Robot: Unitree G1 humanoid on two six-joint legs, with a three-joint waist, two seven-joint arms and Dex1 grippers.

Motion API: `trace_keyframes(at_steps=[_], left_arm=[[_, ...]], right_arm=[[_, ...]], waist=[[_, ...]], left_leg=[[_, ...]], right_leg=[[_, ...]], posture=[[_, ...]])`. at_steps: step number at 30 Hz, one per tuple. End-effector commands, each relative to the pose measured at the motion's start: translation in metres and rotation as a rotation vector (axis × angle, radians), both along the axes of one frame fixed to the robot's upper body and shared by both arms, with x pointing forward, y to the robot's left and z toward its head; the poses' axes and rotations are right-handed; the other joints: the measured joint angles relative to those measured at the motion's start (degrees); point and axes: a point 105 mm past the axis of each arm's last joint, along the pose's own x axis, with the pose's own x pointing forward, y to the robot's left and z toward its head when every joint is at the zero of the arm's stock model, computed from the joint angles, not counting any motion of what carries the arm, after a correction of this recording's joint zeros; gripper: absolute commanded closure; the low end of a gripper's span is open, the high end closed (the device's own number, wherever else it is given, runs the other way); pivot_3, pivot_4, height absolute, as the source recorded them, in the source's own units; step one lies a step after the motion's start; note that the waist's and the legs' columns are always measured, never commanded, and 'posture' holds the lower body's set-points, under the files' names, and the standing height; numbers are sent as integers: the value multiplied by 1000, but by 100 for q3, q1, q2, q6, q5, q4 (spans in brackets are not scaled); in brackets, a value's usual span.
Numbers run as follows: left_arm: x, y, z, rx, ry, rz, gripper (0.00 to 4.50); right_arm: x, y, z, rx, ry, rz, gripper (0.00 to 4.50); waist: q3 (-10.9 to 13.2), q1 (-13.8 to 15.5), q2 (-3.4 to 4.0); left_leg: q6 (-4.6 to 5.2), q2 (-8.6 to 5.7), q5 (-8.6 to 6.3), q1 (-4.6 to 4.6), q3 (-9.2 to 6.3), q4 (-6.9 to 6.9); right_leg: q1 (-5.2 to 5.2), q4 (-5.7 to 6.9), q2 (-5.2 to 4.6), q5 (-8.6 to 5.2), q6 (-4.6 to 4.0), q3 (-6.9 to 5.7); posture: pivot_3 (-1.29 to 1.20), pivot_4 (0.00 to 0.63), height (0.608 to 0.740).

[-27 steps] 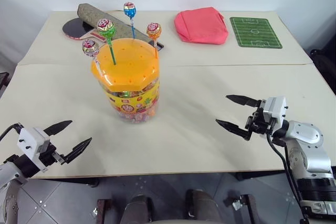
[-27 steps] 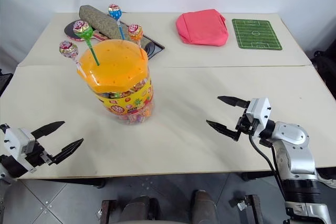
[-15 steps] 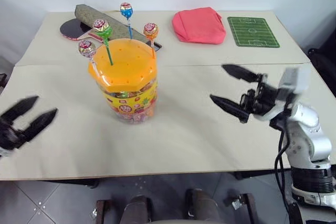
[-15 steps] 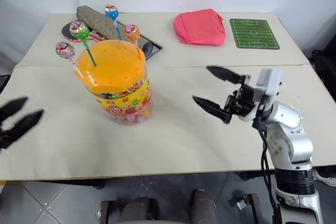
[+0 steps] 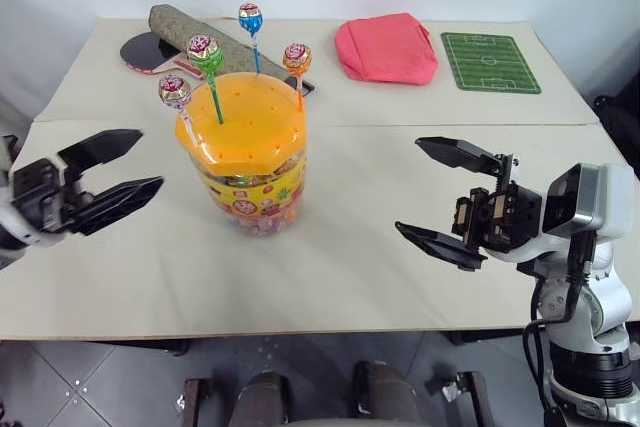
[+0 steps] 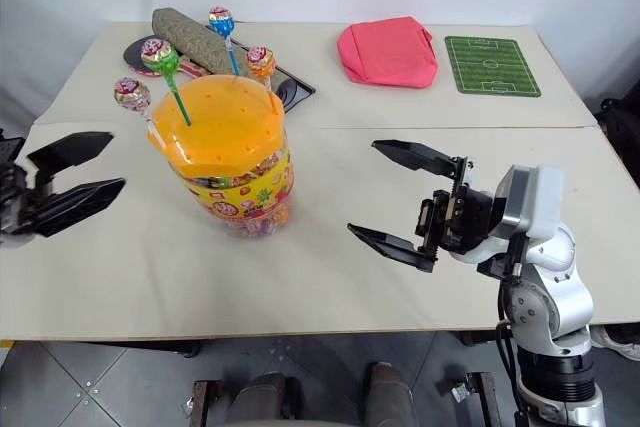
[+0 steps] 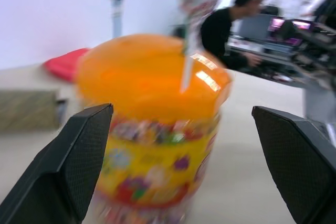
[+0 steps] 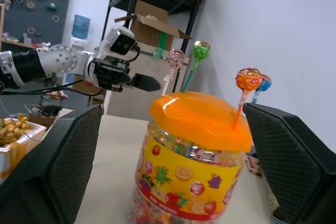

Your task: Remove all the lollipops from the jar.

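The jar [image 5: 246, 165], clear with a yellow label and an orange holed lid, stands left of the table's middle. Several lollipops stick up from its lid: a blue one [image 5: 249, 18] at the back, an orange one [image 5: 295, 56] on the right, a pink-green one [image 5: 202, 49] on a green stick, and a purple-silver one [image 5: 173, 90] at the left edge. My left gripper [image 5: 122, 164] is open, raised to the left of the jar and pointing at it. My right gripper [image 5: 437, 193] is open, raised to the right of the jar and facing it. Both stand apart from the jar.
At the table's back lie a table-tennis paddle [image 5: 143, 50], a grey-green roll [image 5: 205, 33], a pink pouch [image 5: 386, 47] and a small green football-pitch mat [image 5: 490, 61]. In the left wrist view a person [image 7: 231, 22] sits behind a desk.
Both arms have risen from near the table's front edge. The left gripper has swung up and in toward the jar; the right gripper has turned to face it. Both stay open.
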Motion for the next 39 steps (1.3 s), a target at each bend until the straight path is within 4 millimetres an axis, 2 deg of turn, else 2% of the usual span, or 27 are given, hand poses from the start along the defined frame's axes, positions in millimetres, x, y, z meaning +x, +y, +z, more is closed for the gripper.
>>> trace_keyframes(at_steps=[1, 2, 4, 8, 16, 20, 22, 25, 27, 29, 31, 34, 36, 39], left_arm=[[3, -10, 15, 14, -74, -26, 0], [4, -13, 17, 14, -79, -41, 384], [7, -17, 19, 12, -87, -53, 832], [19, -28, 12, 60, -80, -71, 2015], [27, -33, 17, 14, -94, -92, 4427], [18, -23, 47, -218, -100, -138, 4472], [12, -15, 55, -285, -82, -155, 4472], [14, 25, 54, -383, -17, 20, 4472], [21, 52, 35, -366, 76, 181, 4472], [28, 87, -7, -272, 253, 429, 4472], [25, 104, -44, -121, 388, 576, 4472], [19, 114, -78, -48, 550, 673, 4472], [12, 114, -114, 52, 671, 741, 4472], [7, 111, -134, 107, 729, 776, 4472]], right_arm=[[-2, -1, 2, -5, -36, -7, 41], [-2, -1, 0, -10, -34, -8, 0], [-1, -1, 0, -11, -34, -12, 0], [1, -1, 0, -8, -38, -21, 0], [-1, 0, -1, -10, -28, -21, 0], [-1, 2, -2, -10, -30, -5, 0], [-1, 5, -3, -18, -38, 15, 0], [0, 15, -7, -67, -58, 99, 0], [1, 19, -10, -106, -58, 146, 0], [1, 23, -21, -213, -38, 217, 0], [5, 24, -32, -306, -3, 240, 0], [10, 24, -41, -363, 9, 247, 0], [19, 22, -50, -417, 26, 205, 0], [25, 21, -53, -426, 37, 176, 0]], waist=[[0, 10, 0], [0, 16, 0], [0, 19, 0], [0, 23, 0], [0, 26, 0], [0, 35, -2], [0, 25, -2], [1, -61, 0], [1, -132, 0], [1, -163, 0], [2, -149, 1], [1, -81, -3], [0, -27, -5], [0, 31, -5]], left_leg=[[0, 0, 0, 0, 1, 0], [0, 0, 0, 0, 3, 0], [0, -2, 0, -2, 5, 1], [0, -3, 1, -2, 11, 4], [0, -3, 1, -4, 18, 5], [1, -1, 2, -10, 9, 15], [1, 0, 2, -10, -7, 19], [2, 2, 2, 1, -18, 16], [2, 4, 2, 6, -20, 14], [2, 4, 2, 9, -20, 12], [2, 2, 2, 11, -16, 6], [3, 2, 1, 1, -5, 6], [2, 3, 1, -5, -6, 9], [3, 0, 1, -3, -13, 7]], right_leg=[[0, 0, 0, 0, 0, 0], [0, 1, 0, 0, 0, -1], [0, 1, 0, 0, 0, -1], [1, 1, 1, 0, 0, -2], [2, 2, 1, 0, 0, -2], [2, 5, 1, 0, 1, -5], [5, 6, 0, 1, 1, -6], [5, 6, -1, 1, 2, 0], [5, 11, -1, 1, 2, 1], [5, 12, -1, 1, 2, 1], [3, 8, -1, 1, 2, 4], [0, 6, 0, 1, 1, 2], [2, 7, -1, 0, 1, -3], [1, 5, -5, 0, 1, 1]], posture=[[0, 150, 740], [0, 150, 740], [0, 150, 740], [0, 150, 740], [0, 150, 740], [0, 150, 740], [0, 150, 740], [0, 150, 740], [0, 150, 740], [0, 150, 740], [0, 150, 740], [0, 150, 740], [0, 150, 740], [0, 150, 740]])
